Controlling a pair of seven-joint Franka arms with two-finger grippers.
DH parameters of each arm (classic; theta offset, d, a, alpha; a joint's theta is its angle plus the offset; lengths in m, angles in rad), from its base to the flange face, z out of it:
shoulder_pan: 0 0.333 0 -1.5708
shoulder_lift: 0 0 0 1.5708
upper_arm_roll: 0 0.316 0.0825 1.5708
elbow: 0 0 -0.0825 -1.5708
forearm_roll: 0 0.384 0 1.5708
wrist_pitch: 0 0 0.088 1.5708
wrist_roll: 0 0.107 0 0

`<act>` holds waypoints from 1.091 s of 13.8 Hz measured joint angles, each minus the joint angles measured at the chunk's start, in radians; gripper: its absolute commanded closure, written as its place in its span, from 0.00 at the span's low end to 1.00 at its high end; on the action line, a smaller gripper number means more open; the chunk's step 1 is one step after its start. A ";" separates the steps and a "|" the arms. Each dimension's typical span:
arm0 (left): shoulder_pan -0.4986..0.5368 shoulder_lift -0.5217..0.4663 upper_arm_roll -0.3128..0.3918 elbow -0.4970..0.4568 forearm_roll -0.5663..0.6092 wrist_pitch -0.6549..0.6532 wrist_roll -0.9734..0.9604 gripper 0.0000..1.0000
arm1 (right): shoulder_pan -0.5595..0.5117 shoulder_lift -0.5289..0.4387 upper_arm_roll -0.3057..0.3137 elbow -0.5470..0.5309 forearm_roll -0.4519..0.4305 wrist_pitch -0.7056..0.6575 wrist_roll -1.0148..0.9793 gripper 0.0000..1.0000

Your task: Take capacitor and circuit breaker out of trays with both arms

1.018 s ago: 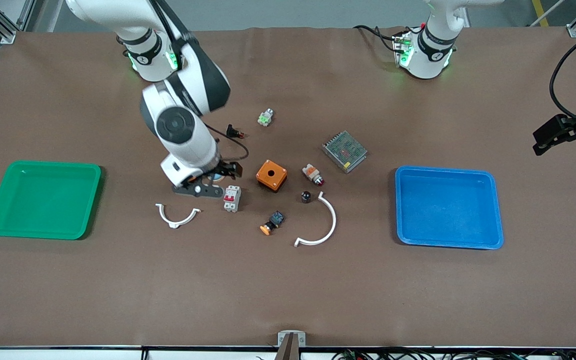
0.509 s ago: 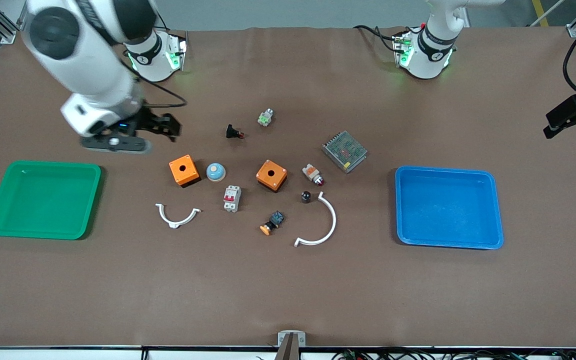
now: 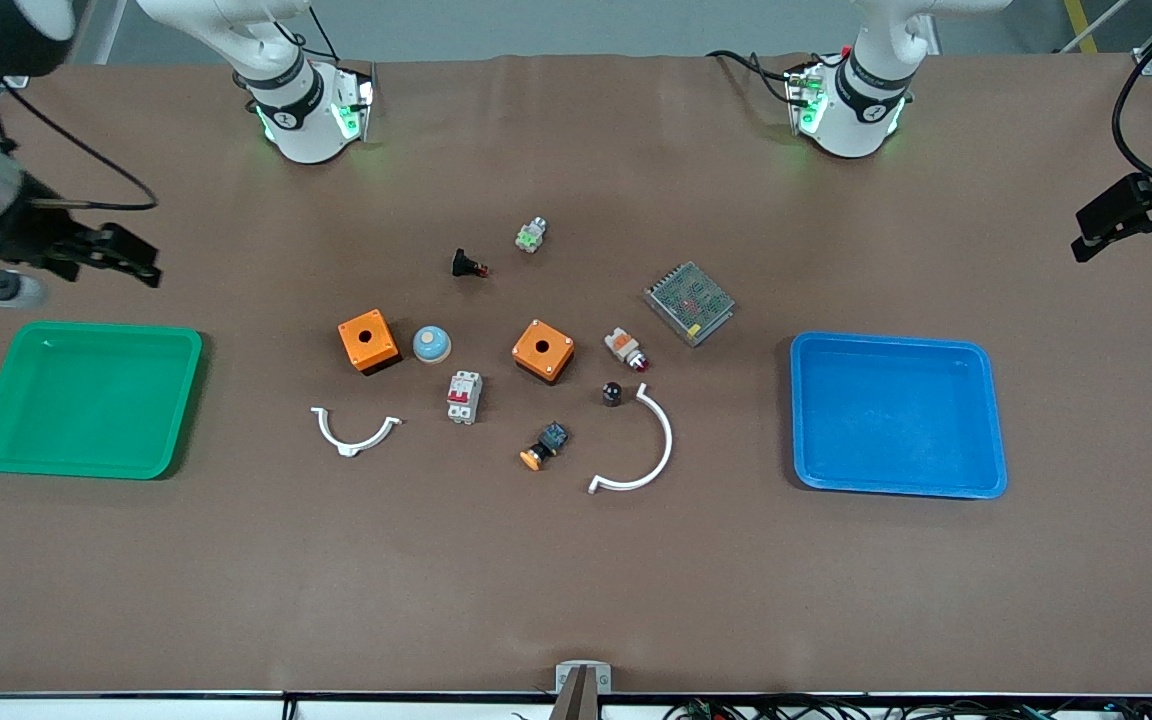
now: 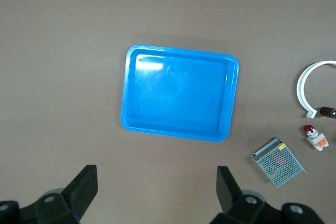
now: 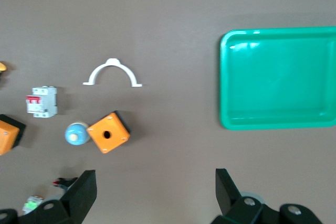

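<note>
The capacitor (image 3: 613, 393), a tiny dark cylinder, stands on the table beside the big white arc (image 3: 648, 450); its edge shows in the left wrist view (image 4: 329, 112). The breaker (image 3: 464, 396), a pale block with red levers, lies between the two orange boxes, nearer the front camera; it also shows in the right wrist view (image 5: 42, 101). My right gripper (image 3: 126, 255) (image 5: 155, 182) is open and empty, high over the table by the green tray (image 3: 86, 400). My left gripper (image 3: 1131, 235) (image 4: 156, 179) is open and empty, high above the table by the blue tray (image 3: 896, 415).
Two orange boxes (image 3: 368, 341) (image 3: 543, 350), a blue dome button (image 3: 431, 344), a small white arc (image 3: 354, 431), a grey mesh unit (image 3: 689, 302), a white-and-orange part with red tip (image 3: 625, 349), a blue-black part with orange cap (image 3: 544, 446) and two small parts lie mid-table.
My right arm has swung up from over the orange box and breaker to the green tray's end, uncovering an orange box and the blue dome. The left gripper has hardly moved.
</note>
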 measured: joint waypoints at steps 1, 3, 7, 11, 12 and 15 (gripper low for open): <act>0.000 -0.002 0.000 -0.008 0.000 -0.001 0.000 0.00 | -0.039 0.000 -0.002 0.006 0.000 0.000 -0.046 0.00; -0.001 -0.016 -0.001 -0.035 0.000 0.000 0.000 0.00 | -0.085 -0.001 -0.003 0.031 0.000 -0.010 -0.086 0.00; -0.004 -0.055 -0.037 -0.076 0.000 0.003 0.000 0.00 | -0.088 -0.002 0.006 0.099 0.000 -0.032 -0.090 0.00; -0.008 -0.063 -0.083 -0.117 0.000 0.040 -0.002 0.00 | -0.088 -0.003 0.007 0.177 0.000 -0.120 -0.090 0.00; -0.008 -0.063 -0.092 -0.120 0.000 0.042 -0.002 0.00 | -0.088 -0.003 0.007 0.185 0.000 -0.122 -0.090 0.00; -0.009 -0.063 -0.111 -0.120 0.000 0.042 -0.006 0.00 | -0.088 -0.002 0.007 0.187 0.000 -0.122 -0.090 0.00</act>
